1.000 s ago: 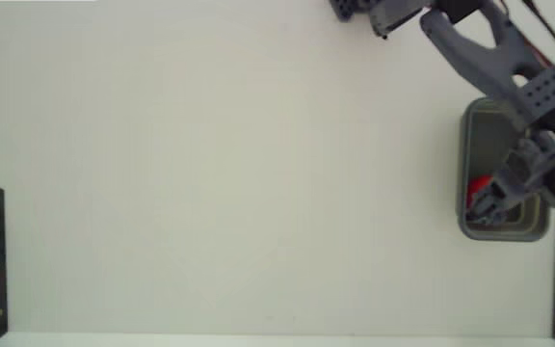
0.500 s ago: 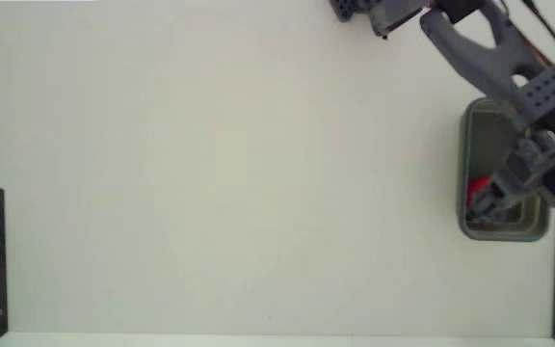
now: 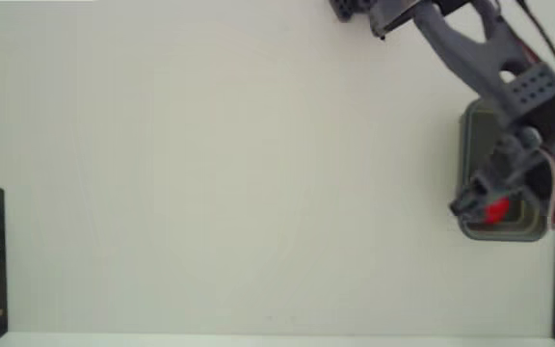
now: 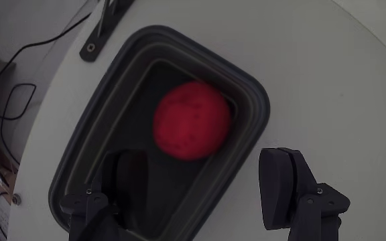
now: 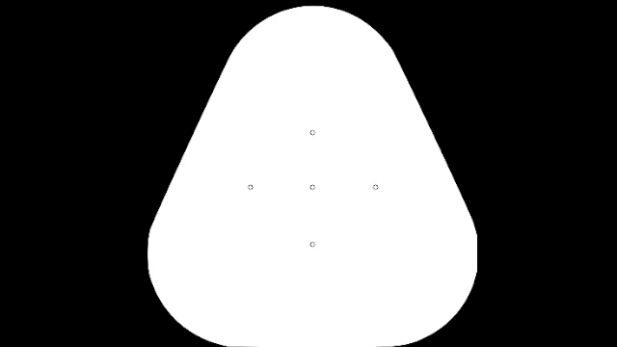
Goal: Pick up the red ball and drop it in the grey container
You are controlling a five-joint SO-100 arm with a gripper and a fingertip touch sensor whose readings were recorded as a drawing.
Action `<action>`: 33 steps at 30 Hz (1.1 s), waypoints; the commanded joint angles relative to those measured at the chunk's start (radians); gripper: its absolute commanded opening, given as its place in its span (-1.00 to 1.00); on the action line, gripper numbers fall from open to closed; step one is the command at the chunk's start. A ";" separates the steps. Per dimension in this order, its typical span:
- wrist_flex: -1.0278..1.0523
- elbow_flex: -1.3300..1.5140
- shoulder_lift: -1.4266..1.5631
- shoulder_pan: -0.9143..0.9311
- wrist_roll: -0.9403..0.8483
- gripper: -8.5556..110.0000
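The claw (image 4: pixel 206 184) hangs wide open above the grey container (image 4: pixel 250 100); the red ball (image 4: pixel 191 120) lies free inside the hollow, so the drop looks complete.

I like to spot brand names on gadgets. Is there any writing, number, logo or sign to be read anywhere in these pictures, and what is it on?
None can be read.
The red ball: plain, only faint dark specks.
The grey container: no marking on its rim or walls.
The gripper and the arm: no lettering shows; the fixed view is too blurred to tell.
The table: bare white, no print.
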 commanded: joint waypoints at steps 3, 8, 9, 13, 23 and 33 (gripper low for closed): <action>-0.007 0.050 0.134 0.039 0.003 1.00; -0.007 0.114 0.199 0.088 0.003 1.00; -0.007 0.123 0.209 0.095 0.003 1.00; -0.007 0.178 0.264 0.137 0.003 1.00; -0.006 0.320 0.407 0.247 0.003 1.00; -0.005 0.457 0.545 0.352 0.003 1.00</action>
